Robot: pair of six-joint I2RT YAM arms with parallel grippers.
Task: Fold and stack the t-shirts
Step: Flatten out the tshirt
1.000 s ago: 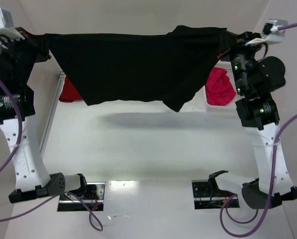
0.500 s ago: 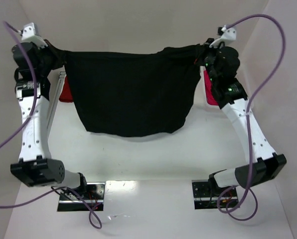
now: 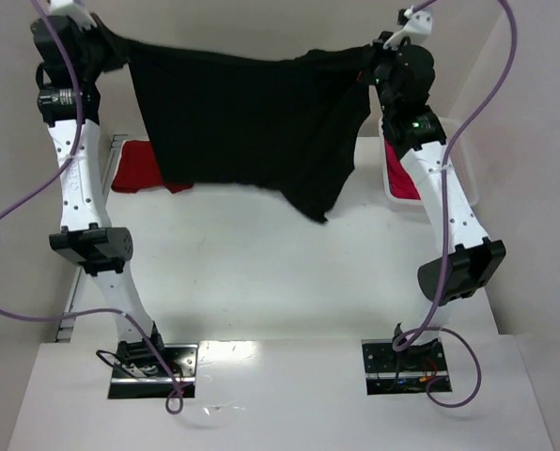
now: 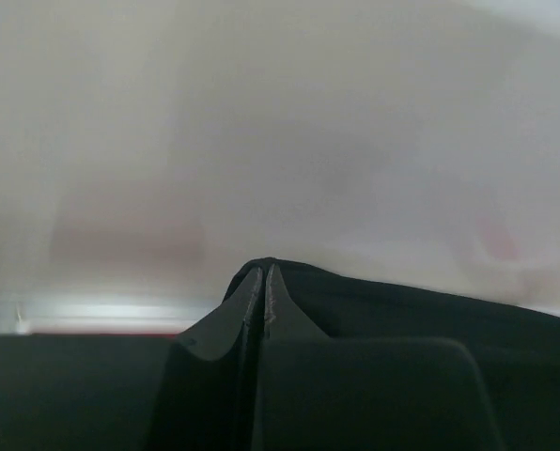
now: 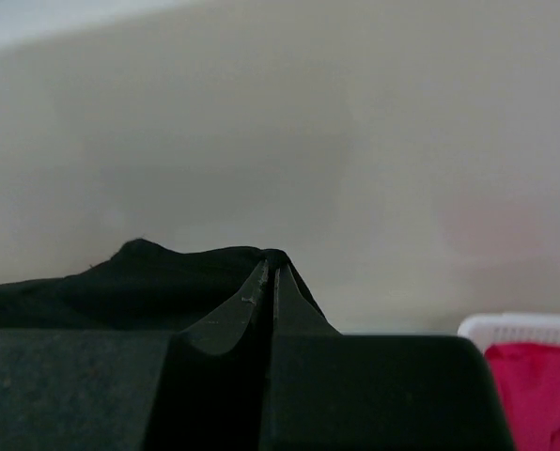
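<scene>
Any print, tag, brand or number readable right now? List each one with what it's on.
None can be read in any view.
black t-shirt: plain, no print or tag showing.
dark red t-shirt: no lettering visible.
pink-red t-shirt in the white basket: blurred, no lettering visible.

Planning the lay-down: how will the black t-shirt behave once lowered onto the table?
Probably floppy: the black t-shirt sags between its two pinched corners, one lower corner dangling. Likely light: small pinches carry it. Already creased near one corner, it would probably crumple, not slide, if pushed.
</scene>
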